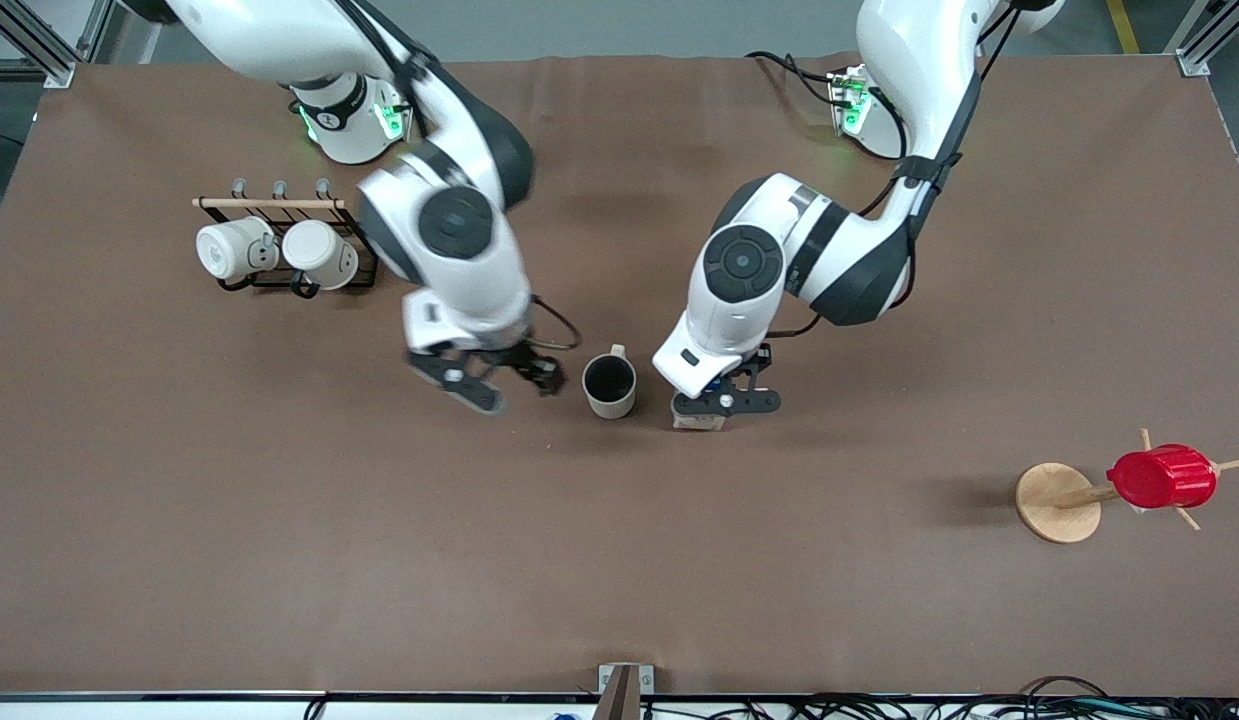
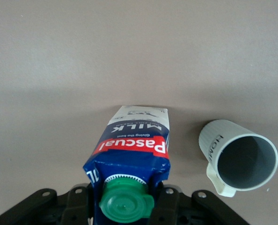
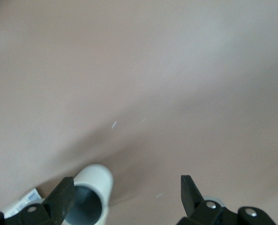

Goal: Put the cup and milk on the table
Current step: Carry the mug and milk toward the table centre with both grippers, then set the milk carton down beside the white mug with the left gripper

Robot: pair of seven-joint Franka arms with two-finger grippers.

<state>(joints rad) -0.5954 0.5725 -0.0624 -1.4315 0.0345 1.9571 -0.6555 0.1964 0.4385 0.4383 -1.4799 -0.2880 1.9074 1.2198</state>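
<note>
The cup stands upright on the brown table near its middle, with its handle toward the arms' bases. My right gripper is open and empty just beside the cup, toward the right arm's end; in the right wrist view the cup lies next to one finger of my right gripper. My left gripper is shut on the milk, beside the cup toward the left arm's end. In the left wrist view my left gripper grips the milk below its green cap, with the cup alongside.
A black rack holds two white mugs toward the right arm's end, near that arm's base. A red ribbed cup hangs on a wooden stand toward the left arm's end.
</note>
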